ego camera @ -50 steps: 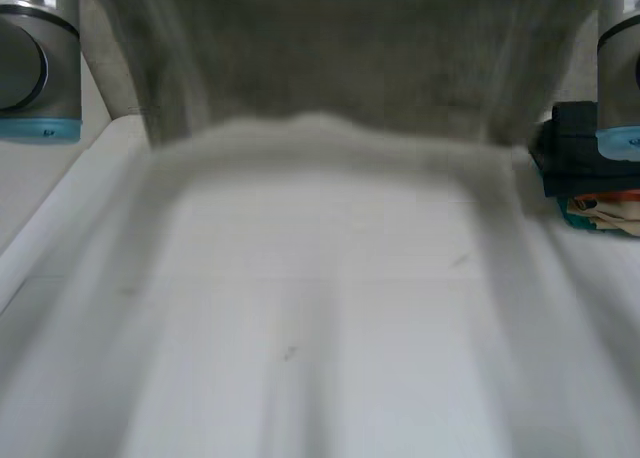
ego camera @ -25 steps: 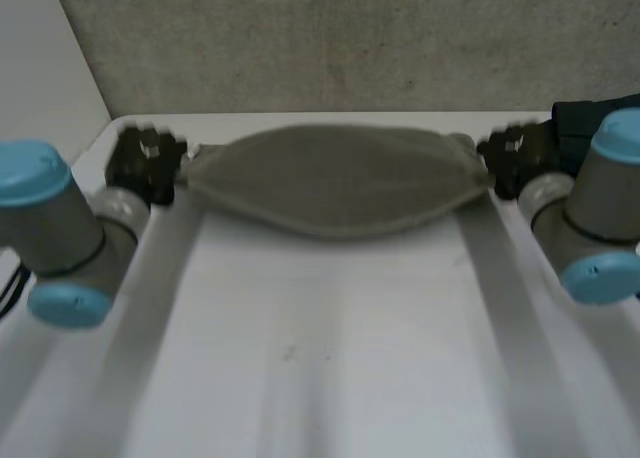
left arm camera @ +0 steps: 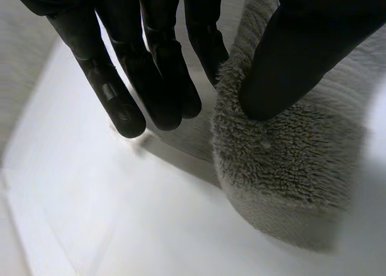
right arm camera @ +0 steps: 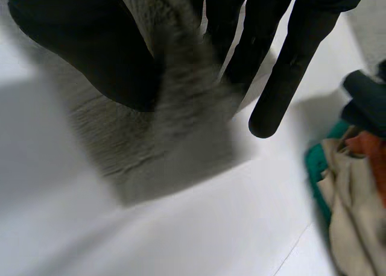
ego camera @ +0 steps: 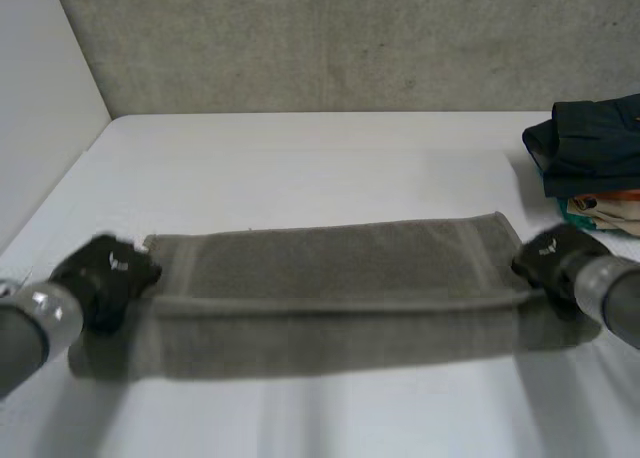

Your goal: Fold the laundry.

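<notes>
Towel (ego camera: pixel 330 268) stretched over counter (ego camera: pixel 300 158): left hand (ego camera: pixel 105 273) and right hand (ego camera: pixel 548 258) each pinch one end between thumb and straight fingers (left arm camera: pixel 160 77).

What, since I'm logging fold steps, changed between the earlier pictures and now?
The towel, stretched between the hands at the far side of the table, came toward the robot and down low. The left hand and right hand still pinch its ends. The clothes pile stayed put.
</notes>
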You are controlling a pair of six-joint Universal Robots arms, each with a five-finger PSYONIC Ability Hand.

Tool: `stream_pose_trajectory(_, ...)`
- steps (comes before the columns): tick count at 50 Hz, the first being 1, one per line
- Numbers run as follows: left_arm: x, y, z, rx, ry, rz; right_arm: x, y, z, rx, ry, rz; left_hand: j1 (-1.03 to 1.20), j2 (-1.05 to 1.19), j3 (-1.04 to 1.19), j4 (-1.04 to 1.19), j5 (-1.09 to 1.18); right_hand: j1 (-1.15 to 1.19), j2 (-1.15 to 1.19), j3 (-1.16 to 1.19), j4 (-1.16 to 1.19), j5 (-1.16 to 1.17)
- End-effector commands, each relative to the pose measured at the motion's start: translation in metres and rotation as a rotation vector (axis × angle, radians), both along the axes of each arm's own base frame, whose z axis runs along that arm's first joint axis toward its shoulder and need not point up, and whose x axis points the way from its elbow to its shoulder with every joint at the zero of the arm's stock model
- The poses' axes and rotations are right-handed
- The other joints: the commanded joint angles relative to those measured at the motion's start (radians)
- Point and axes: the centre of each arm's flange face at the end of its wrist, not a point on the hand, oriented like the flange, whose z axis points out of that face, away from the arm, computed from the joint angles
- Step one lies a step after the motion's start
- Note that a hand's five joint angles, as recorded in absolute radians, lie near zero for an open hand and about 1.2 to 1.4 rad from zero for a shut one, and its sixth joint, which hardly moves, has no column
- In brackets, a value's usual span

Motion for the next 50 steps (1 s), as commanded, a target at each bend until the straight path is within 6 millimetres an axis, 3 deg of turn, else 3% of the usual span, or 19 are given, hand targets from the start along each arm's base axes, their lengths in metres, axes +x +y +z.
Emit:
stream_pose_trajectory(1, -0.034, -0.063, -0.01, -0.175, 0.11, 0.013, 0.032, -0.058, -0.01, -0.203, -0.154, -0.006, 0.228, 0.195, 0.201, 0.191, 0.258, 0.262, 0.22, 0.202, 0.182, 0.198)
stream_pose_trajectory(8, -0.042, -0.113, -0.029, -0.244, 0.05, 0.148, 0.057, -0.103, -0.013, -0.402, -0.209, 0.045, 0.228, 0.195, 0.201, 0.191, 0.258, 0.262, 0.22, 0.202, 0.182, 0.198)
stream_pose_trajectory(11, -0.05, -0.128, -0.032, -0.269, 0.055, 0.167, 0.068, -0.116, -0.028, -0.41, -0.213, 0.061, 0.228, 0.195, 0.201, 0.191, 0.258, 0.249, 0.206, 0.189, 0.168, 0.184)
stream_pose_trajectory(12, -0.055, -0.132, -0.032, -0.277, 0.064, 0.157, 0.07, -0.121, -0.032, -0.41, -0.212, 0.056, 0.228, 0.195, 0.201, 0.191, 0.258, -0.158, -0.201, -0.218, -0.239, -0.223)
stream_pose_trajectory(13, -0.058, -0.133, -0.034, -0.276, 0.067, 0.146, 0.072, -0.126, -0.037, -0.411, -0.21, 0.052, -0.129, -0.162, -0.156, -0.166, -0.099, -0.828, -0.871, -0.888, -0.908, -0.892)
stream_pose_trajectory(14, -0.062, -0.134, -0.037, -0.272, 0.071, 0.134, 0.075, -0.129, -0.042, -0.411, -0.205, 0.059, -0.632, -0.665, -0.659, -0.669, -0.602, -0.959, -1.002, -1.02, -1.04, -1.024)
stream_pose_trajectory(15, -0.07, -0.136, -0.041, -0.273, 0.084, 0.108, 0.08, -0.132, -0.047, -0.413, -0.207, 0.067, -0.879, -0.911, -0.905, -0.916, -0.849, -0.959, -1.002, -1.02, -1.04, -1.024)
stream_pose_trajectory(16, -0.074, -0.136, -0.04, -0.278, 0.093, 0.097, 0.083, -0.135, -0.047, -0.421, -0.216, 0.068, -0.835, -0.867, -0.861, -0.872, -0.805, -0.959, -1.002, -1.02, -1.04, -1.024)
stream_pose_trajectory(17, -0.077, -0.137, -0.039, -0.282, 0.099, 0.086, 0.085, -0.137, -0.045, -0.43, -0.224, 0.068, -0.942, -0.974, -0.969, -0.979, -0.912, -0.959, -1.002, -1.02, -1.04, -1.024)
stream_pose_trajectory(22, -0.089, -0.137, -0.015, -0.327, 0.182, 0.076, 0.083, -0.139, -0.013, -0.48, -0.316, -0.021, -0.994, -1.026, -1.02, -1.03, -0.963, -0.959, -1.002, -1.02, -1.04, -1.024)
stream_pose_trajectory(23, -0.088, -0.134, 0.005, -0.358, 0.229, 0.084, 0.079, -0.136, 0.002, -0.489, -0.352, -0.048, -0.994, -1.026, -1.02, -1.03, -0.963, -0.959, -1.002, -1.02, -1.04, -1.024)
stream_pose_trajectory(24, -0.087, -0.133, 0.01, -0.362, 0.24, 0.087, 0.076, -0.133, 0.011, -0.493, -0.374, -0.059, -0.994, -1.026, -1.02, -1.03, -0.963, -0.959, -1.002, -1.02, -1.04, -1.024)
stream_pose_trajectory(28, -0.078, -0.119, 0.036, -0.385, 0.321, 0.105, 0.066, -0.101, 0.051, -0.478, -0.434, -0.06, -0.994, -1.026, -1.02, -1.03, -0.963, -0.959, -1.002, -1.02, -1.04, -1.024)
stream_pose_trajectory(30, -0.076, -0.113, 0.043, -0.393, 0.336, 0.109, 0.056, -0.087, 0.054, -0.422, -0.424, -0.054, -0.994, -1.026, -1.02, -1.03, -0.963, -0.959, -1.002, -1.02, -1.04, -1.024)
stream_pose_trajectory(33, -0.068, -0.104, 0.051, -0.392, 0.354, 0.124, 0.037, -0.081, 0.043, -0.323, -0.4, -0.085, -0.994, -1.026, -1.02, -1.03, -0.963, -0.959, -1.002, -1.02, -1.04, -1.024)
stream_pose_trajectory(37, -0.06, -0.09, 0.045, -0.366, 0.354, 0.14, 0.009, -0.067, 0.013, -0.109, -0.371, -0.136, -0.994, -1.026, -1.02, -1.03, -0.963, -0.912, -0.954, -0.972, -0.992, -0.976)
stream_pose_trajectory(41, -0.062, -0.081, 0.036, -0.352, 0.358, 0.113, 0.0, -0.065, -0.002, -0.051, -0.393, -0.127, -0.994, -1.026, -1.02, -1.03, -0.963, -0.632, -0.675, -0.693, -0.713, -0.697)
stream_pose_trajectory(43, -0.064, -0.079, 0.032, -0.352, 0.363, 0.097, -0.004, -0.068, -0.007, -0.053, -0.405, -0.12, -0.994, -1.026, -1.02, -1.03, -0.963, -0.588, -0.631, -0.648, -0.669, -0.653)
stream_pose_trajectory(50, -0.07, -0.071, 0.024, -0.349, 0.374, 0.063, -0.007, -0.081, -0.051, -0.01, -0.409, -0.107, -0.994, -1.026, -1.02, -1.03, -0.963, -0.512, -0.555, -0.572, -0.593, -0.577)
